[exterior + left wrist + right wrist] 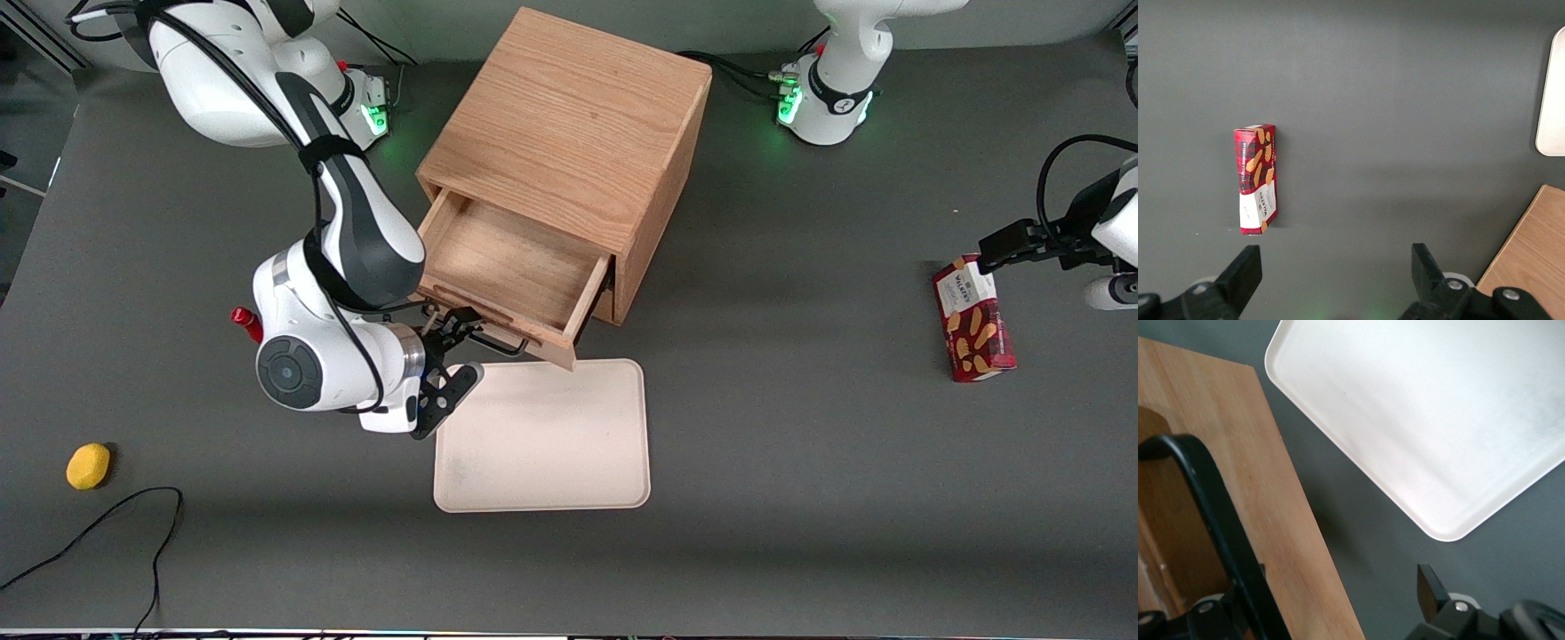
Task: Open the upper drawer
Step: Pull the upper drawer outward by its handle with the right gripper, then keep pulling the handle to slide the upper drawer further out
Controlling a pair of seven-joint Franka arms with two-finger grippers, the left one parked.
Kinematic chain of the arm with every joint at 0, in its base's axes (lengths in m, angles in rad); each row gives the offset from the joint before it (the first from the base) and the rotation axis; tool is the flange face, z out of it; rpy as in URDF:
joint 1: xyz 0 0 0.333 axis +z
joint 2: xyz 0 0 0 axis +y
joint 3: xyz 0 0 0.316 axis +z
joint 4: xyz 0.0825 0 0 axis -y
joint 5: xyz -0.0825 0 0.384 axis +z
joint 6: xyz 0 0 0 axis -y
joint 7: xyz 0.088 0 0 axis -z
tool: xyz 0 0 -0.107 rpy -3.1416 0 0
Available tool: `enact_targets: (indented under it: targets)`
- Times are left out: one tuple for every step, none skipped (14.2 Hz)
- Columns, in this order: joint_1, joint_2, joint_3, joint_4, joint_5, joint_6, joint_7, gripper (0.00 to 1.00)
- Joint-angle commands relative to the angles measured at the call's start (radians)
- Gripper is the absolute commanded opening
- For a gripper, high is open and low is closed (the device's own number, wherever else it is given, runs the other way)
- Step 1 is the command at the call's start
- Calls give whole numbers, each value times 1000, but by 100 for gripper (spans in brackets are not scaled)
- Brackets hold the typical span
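Observation:
The upper drawer (511, 267) of the light-oak cabinet (569, 124) stands pulled well out, and its wooden floor shows with nothing on it. Its thin black bar handle (494, 343) runs along the drawer front, on the side nearest the front camera. My right gripper (452, 336) sits at the working arm's end of that handle, well above the table. In the right wrist view the gripper (1331, 587) is open. The drawer front (1271, 500) lies between its fingers, with the handle (1208, 500) close by one finger and the other fingertip (1426, 583) over bare table.
A cream tray (542, 436) lies flat just in front of the open drawer, its corner under the drawer's front edge. A yellow ball-like object (88, 466) and a black cable (107, 524) lie toward the working arm's end. A red biscuit box (973, 320) lies toward the parked arm's end.

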Motion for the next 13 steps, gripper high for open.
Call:
enact_targets:
  targets:
    - [-27,20,4,58,-2,-14,-47,100]
    - [-31,20,4,66,-2,-14,-55,100]
    - [-38,20,4,71,-2,-14,-55,100]
    - [-43,20,4,75,-2,-14,-55,100]
    - [-43,20,4,84,-2,-12,-55,100]
    - [-43,24,4,89,-2,-8,-55,100]
    - [-43,28,4,91,-2,8,-55,100]
    - [-43,28,4,91,-2,18,-55,100]
    - [-43,29,4,91,-3,28,-54,100]
    - [-43,29,4,89,-2,35,-54,100]
    - [-41,35,4,89,-2,37,-54,100]
    - [-41,35,4,89,-2,37,-54,100]
    - [-41,38,6,89,-2,37,-54,100]
